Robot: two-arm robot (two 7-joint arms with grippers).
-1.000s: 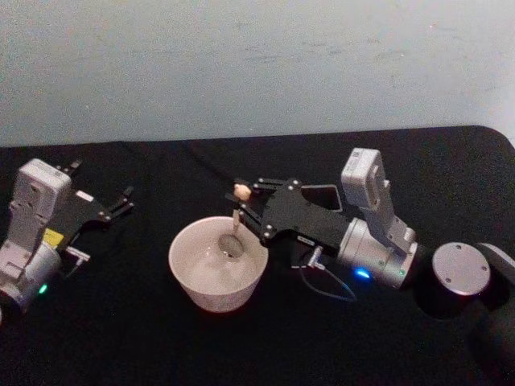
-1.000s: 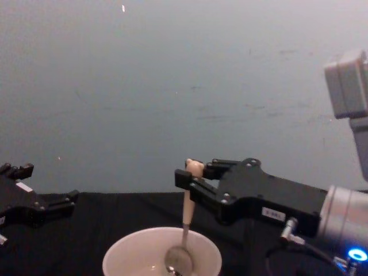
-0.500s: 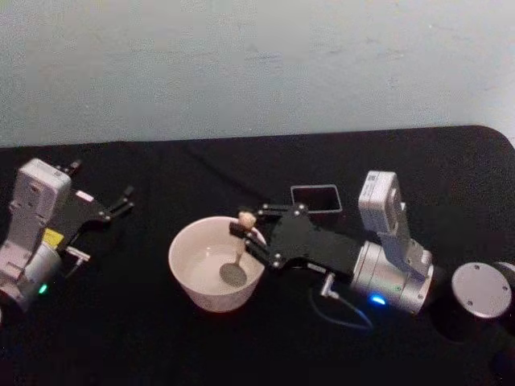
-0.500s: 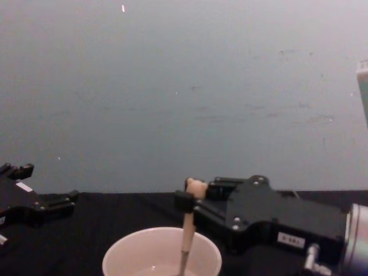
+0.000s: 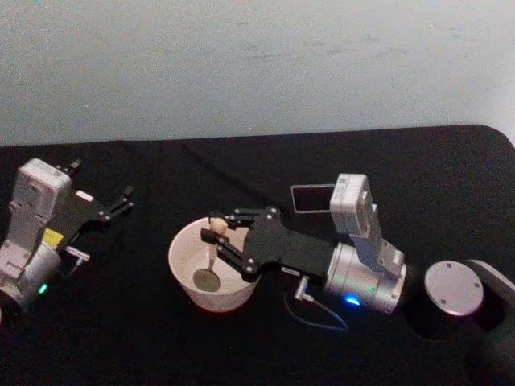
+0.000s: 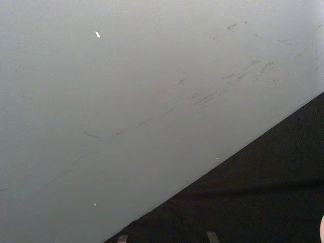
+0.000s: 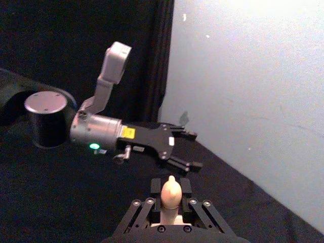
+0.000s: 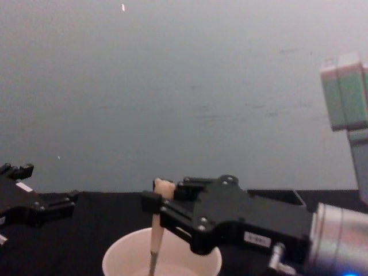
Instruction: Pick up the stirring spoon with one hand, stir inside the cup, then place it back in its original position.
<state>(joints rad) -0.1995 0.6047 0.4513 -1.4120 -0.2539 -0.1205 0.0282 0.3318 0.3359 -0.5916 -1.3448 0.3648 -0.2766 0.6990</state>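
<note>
The holder (image 5: 310,197) is partly covered by the right arm's wrist housing. Its open square top and dark grey walls show to the right of the cup (image 5: 179,245), closer to the rear edge of the desk (image 5: 161,346). In the chest view the cup is cut off by the lower frame edge, so the spoon's bowl is out of sight there. Whether that bowl touches the cup's bottom cannot be determined.

The right gripper (image 5: 217,233) is closed on the stirring spoon (image 5: 210,261) just below its bear-head top. It holds the spoon nearly upright inside the cup, which stands about the middle of the desk. The spoon's shiny round metal bowl sits low in the cup. The neck is thin and silver-grey, and the handle is slender and beige.

The cup is wide, round, off-white and thin-rimmed. The desk carries a matte black cloth. The left gripper (image 5: 100,185) is parked near the desk's left edge, its fingers spread apart and holding nothing
</note>
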